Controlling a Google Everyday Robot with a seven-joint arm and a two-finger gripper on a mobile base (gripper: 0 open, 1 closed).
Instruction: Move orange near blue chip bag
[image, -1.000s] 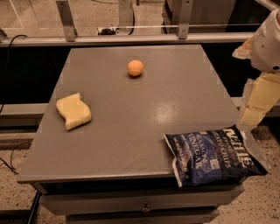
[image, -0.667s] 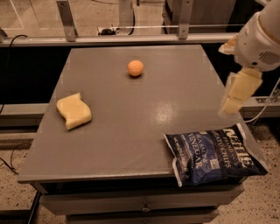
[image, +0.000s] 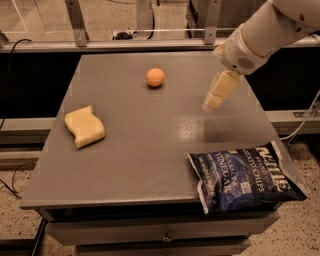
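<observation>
The orange (image: 155, 77) is a small round fruit at the far middle of the grey table (image: 145, 145). The blue chip bag (image: 245, 175) lies flat at the table's near right corner, its right end hanging past the edge. My gripper (image: 214, 100) hangs from the white arm (image: 265, 35) above the right part of the table. It is to the right of the orange and beyond the bag, touching neither and holding nothing.
A pale yellow wavy sponge (image: 84, 126) lies on the left of the table. A metal rail (image: 140, 45) runs behind the far edge. Cables trail on the floor at the left and right.
My arm has swung left from the table's right edge to over the table, bringing the gripper closer to the orange. The orange, bag and sponge have not moved.
</observation>
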